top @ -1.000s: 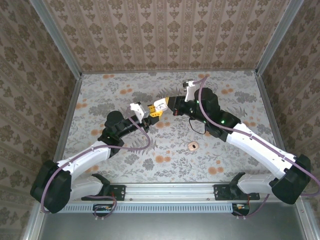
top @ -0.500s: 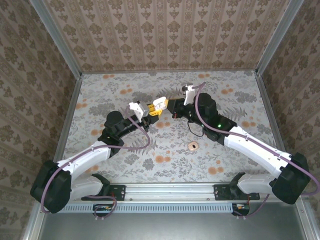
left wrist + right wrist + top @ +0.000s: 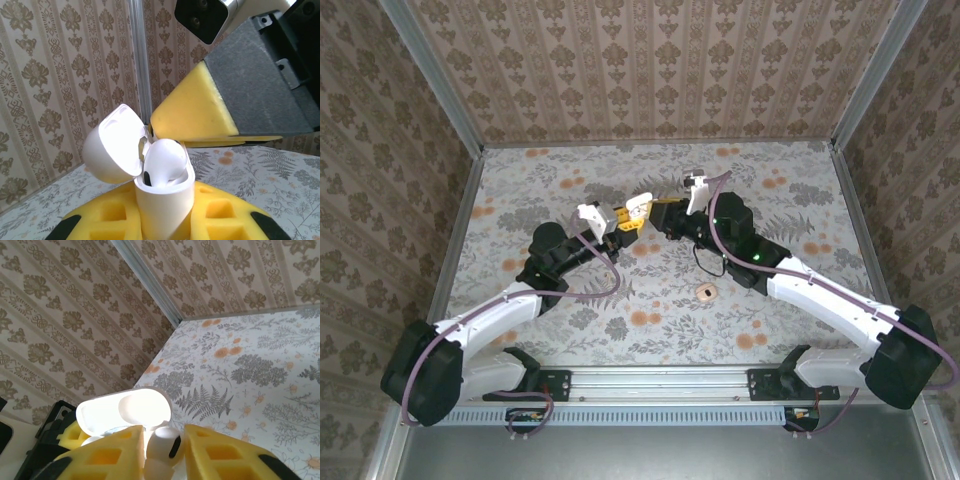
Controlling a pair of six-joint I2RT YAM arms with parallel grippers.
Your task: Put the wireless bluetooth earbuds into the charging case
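My left gripper is shut on the charging case, a white glossy box held upright between yellow foam fingers. Its lid is swung open to the left. One white earbud sits in the top of the case. A yellow finger of the right gripper hangs just above and behind it. In the right wrist view, my right gripper is slightly open around an earbud, right in front of the open lid. The two grippers meet at mid-table, left gripper against right gripper.
A round pinkish-tan disc with a dark centre lies on the floral table, near the right arm. Wallpapered walls with metal corner posts close in the table on three sides.
The right arm's wrist and forearm have shifted slightly left and nearer, while its fingertips stay at the case. The left arm has not moved.
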